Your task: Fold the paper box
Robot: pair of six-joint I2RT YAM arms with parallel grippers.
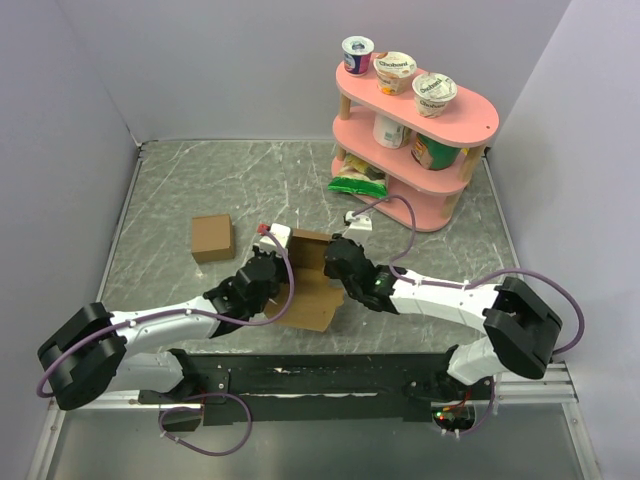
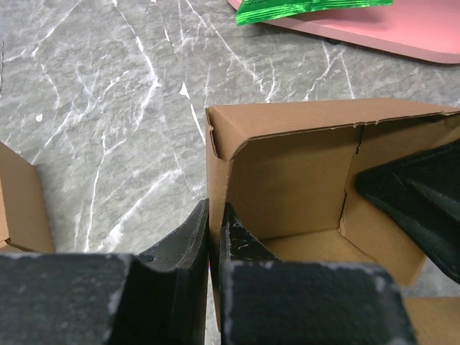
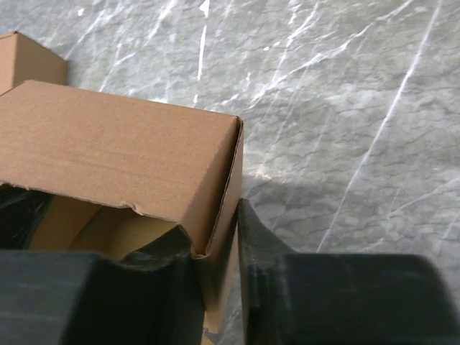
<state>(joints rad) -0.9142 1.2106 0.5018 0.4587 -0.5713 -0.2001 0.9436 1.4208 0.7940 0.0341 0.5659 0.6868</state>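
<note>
- Pinching the paper box (image 1: 312, 302) with my left claw (image 2: 214, 215): its fingers are nearly together, one inside and one outside a side wall.
- My right claw (image 3: 213, 226) straddles another wall at its corner, one finger in and one out, narrowly apart; I cannot tell whether it truly grips.
- The box stands open-topped on the grey table (image 1: 200, 190) between my arms, with a brown cube (image 1: 211, 238) to its left.
</note>
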